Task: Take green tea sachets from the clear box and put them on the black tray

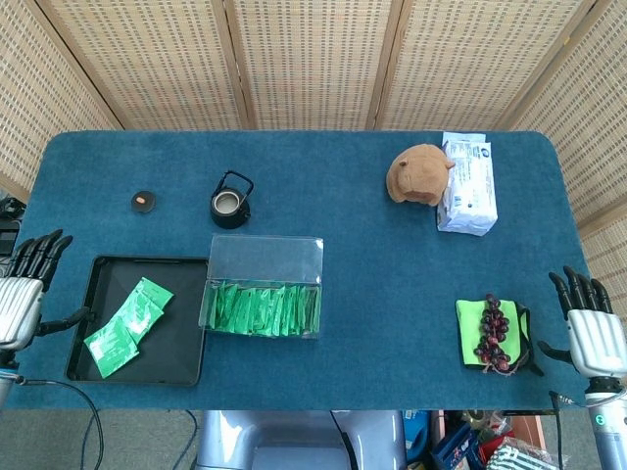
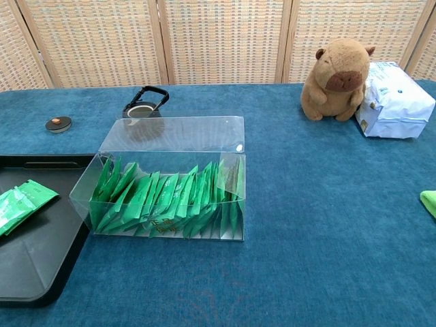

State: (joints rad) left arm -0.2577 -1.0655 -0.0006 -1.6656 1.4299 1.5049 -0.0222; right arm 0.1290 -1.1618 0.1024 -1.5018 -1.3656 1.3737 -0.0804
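Left robot hand [image 1: 20,299] hangs over the desk's left side, fingers spread, holding nothing. Right robot hand [image 1: 595,333] is likewise spread and empty. Just beside the left robot hand, the black tray [image 1: 181,348] carries green tea sachets [image 1: 125,325]; beyond it, the clear box [image 1: 263,286] holds more.

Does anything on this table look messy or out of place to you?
Nothing looks spilled or broken. The green sachets on the black tray lie at a slant, overlapping rather than stacked neatly. The clear box still holds a full row, and both hands wait over the table's left and right sides.
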